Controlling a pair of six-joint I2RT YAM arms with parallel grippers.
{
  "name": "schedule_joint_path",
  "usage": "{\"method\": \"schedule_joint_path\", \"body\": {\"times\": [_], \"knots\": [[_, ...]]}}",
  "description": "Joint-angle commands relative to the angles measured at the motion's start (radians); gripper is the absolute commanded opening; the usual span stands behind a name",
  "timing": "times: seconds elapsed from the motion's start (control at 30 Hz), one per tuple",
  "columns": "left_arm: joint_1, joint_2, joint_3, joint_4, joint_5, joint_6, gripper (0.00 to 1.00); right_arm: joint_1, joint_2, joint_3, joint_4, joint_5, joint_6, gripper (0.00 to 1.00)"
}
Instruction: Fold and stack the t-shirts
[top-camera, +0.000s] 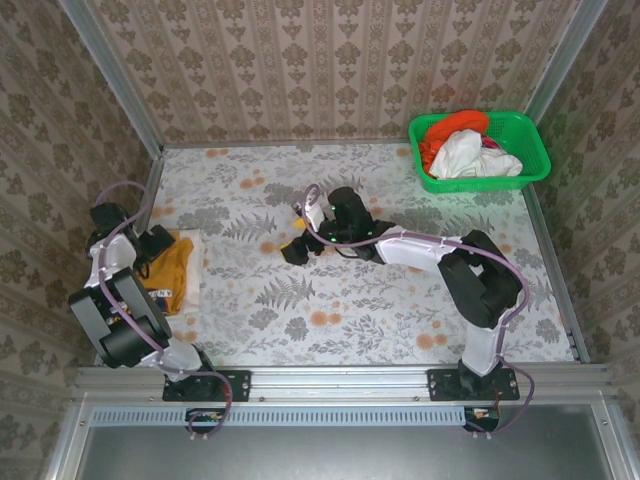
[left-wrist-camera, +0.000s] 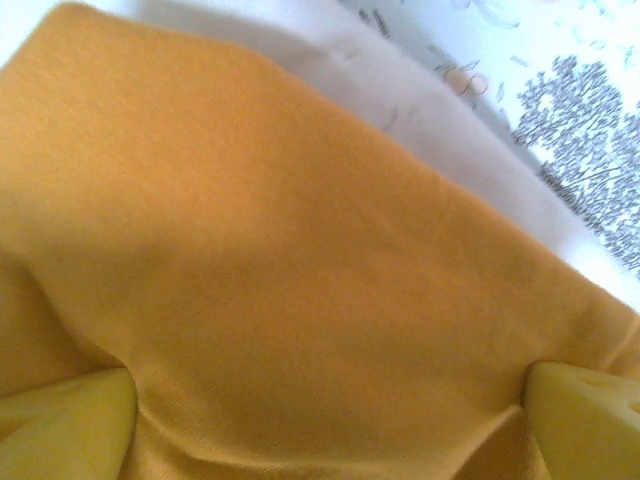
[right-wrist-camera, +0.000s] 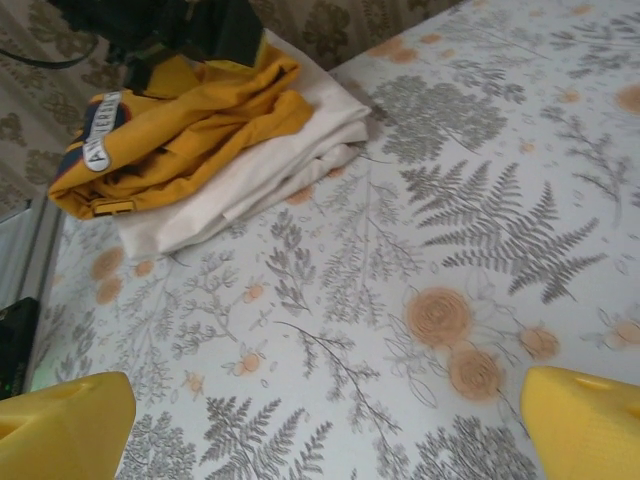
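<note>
The flower-printed bench (top-camera: 400, 300) carries a green basket (top-camera: 480, 184) at its far right corner, with a red-orange t-shirt (top-camera: 455, 128) and a loose white t-shirt (top-camera: 475, 155) heaped in it, neither yet folded. At the left edge a folded white t-shirt (right-wrist-camera: 250, 185) lies flat with the amber-orange t-shirt (right-wrist-camera: 200, 120) folded on top, the stack's long axis running near to far. The left pincer (left-wrist-camera: 325, 420) is spread wide with its fingertips pressed into the amber cloth, holding nothing. The right pincer (right-wrist-camera: 330, 420) hovers at mid-bench, also spread wide and empty, facing the stack. The basket therefore lies behind it, toward the far right. The right arm is the nearer one for the next shirt and would probably have to swing round.
</note>
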Motion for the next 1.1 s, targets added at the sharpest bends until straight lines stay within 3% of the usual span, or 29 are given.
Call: {"method": "schedule_joint_path", "body": {"times": [0.0,0.2,0.43,0.53,0.6,0.73,0.9,0.97,1.07], "knots": [[-0.02,-0.094,-0.018,0.075,0.029,-0.008,1.0,-0.039,-0.097,-0.054,0.053,0.092,0.028,1.0],[-0.185,-0.289,-0.074,0.181,-0.065,0.045,1.0,-0.153,-0.201,-0.151,0.064,0.199,0.061,1.0],[-0.541,-0.334,-0.188,0.439,-0.18,0.185,1.0,-0.248,-0.387,-0.326,0.044,0.55,0.045,1.0],[-0.612,-0.298,-0.257,0.567,-0.141,0.281,1.0,-0.313,-0.489,-0.402,0.025,0.665,0.026,1.0],[-0.624,-0.272,-0.313,0.648,-0.094,0.348,1.0,-0.361,-0.545,-0.448,0.005,0.711,0.004,1.0],[-0.623,-0.221,-0.418,0.822,-0.144,0.405,1.0,-0.456,-0.586,-0.546,0.045,0.79,-0.029,1.0],[-0.615,-0.114,-0.496,1.019,-0.197,0.486,1.0,-0.562,-0.532,-0.595,0.146,0.809,-0.015,1.0],[-0.608,-0.088,-0.52,1.107,-0.201,0.488,1.0,-0.589,-0.514,-0.623,0.233,0.807,-0.014,1.0],[-0.565,-0.047,-0.53,1.173,-0.166,0.442,1.0,-0.637,-0.507,-0.622,0.21,0.751,0.015,1.0]]}}
